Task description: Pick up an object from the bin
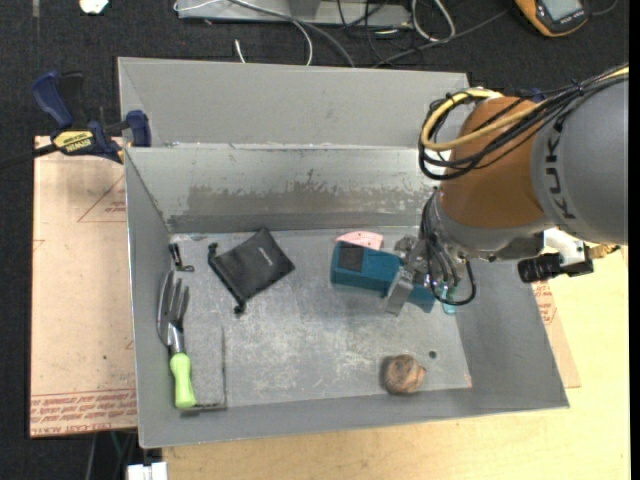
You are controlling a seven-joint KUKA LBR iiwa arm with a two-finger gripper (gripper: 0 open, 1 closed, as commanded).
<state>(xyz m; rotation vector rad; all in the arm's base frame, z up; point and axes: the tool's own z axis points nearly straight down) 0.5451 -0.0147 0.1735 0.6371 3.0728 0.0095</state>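
One gripper (pixel 418 286) beside teal block (pixel 360 267), brown stone (pixel 403 374) lying apart

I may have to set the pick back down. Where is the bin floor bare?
Bare floor runs mid-front, between the green-handled tool and the brown lump, below the black pouch. It is crowded at the right, where the gripper is at the teal box.
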